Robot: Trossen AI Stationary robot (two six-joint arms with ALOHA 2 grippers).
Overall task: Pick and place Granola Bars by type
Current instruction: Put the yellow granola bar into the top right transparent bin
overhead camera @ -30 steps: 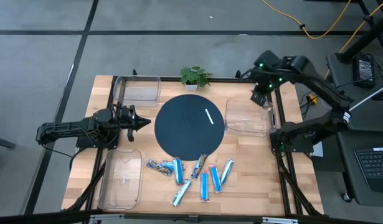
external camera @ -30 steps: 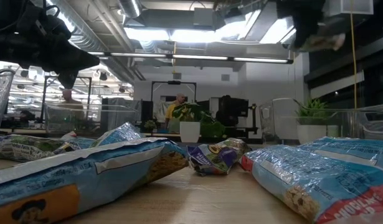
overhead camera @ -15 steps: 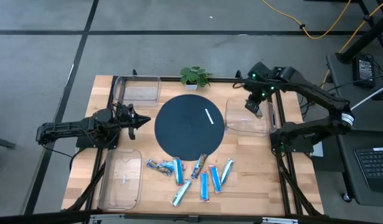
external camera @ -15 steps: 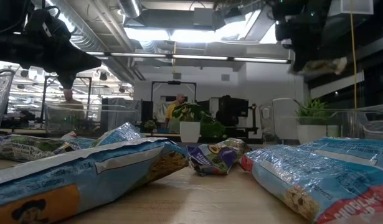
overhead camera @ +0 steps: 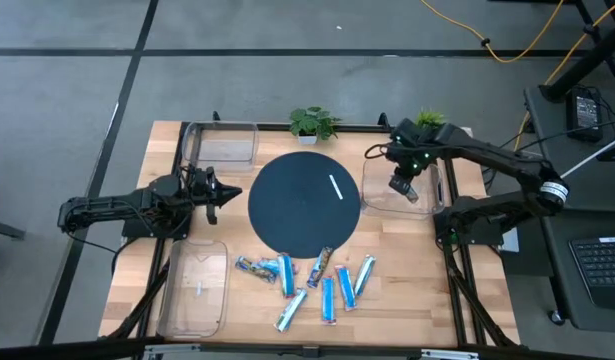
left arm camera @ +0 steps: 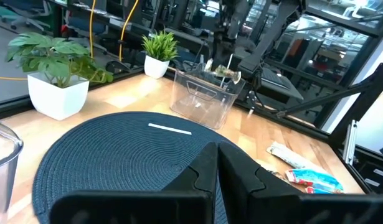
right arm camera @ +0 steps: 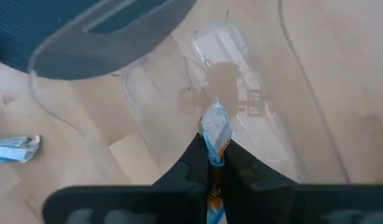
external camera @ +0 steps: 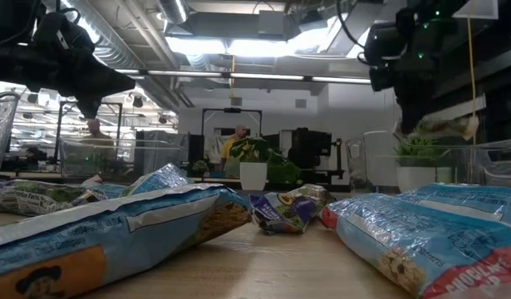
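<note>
My right gripper (overhead camera: 402, 186) hangs over the clear bin (overhead camera: 423, 203) at the table's right, shut on one granola bar (right arm camera: 213, 132) with a silver and orange wrapper. The low view shows that bar (external camera: 444, 126) just above the bin's rim. Several more granola bars (overhead camera: 309, 280), mostly blue, lie flat on the wood near the front edge, below the dark round mat (overhead camera: 292, 215). My left gripper (overhead camera: 225, 193) stays shut and level at the mat's left side, touching nothing. My right gripper pinches the granola bar between its two fingers (right arm camera: 192, 163), which point steeply down from above. One end of the wrapper (right arm camera: 214, 122) sticks out past the fingertips. The bar is lifted clear, over the bin's inside.
Two more clear bins stand at the far left (overhead camera: 222, 145) and the near left (overhead camera: 195, 290). Two small potted plants (overhead camera: 312, 123) (overhead camera: 432, 120) stand along the far edge. A thin white mark (overhead camera: 337, 187) lies on the mat. Bare wood lies at the near right.
My right gripper has come down with the granola bar toward the clear bin at the right and tipped more steeply downward. It has stayed shut on the bar. The bar has sunk from well above the bin to just over its rim.
</note>
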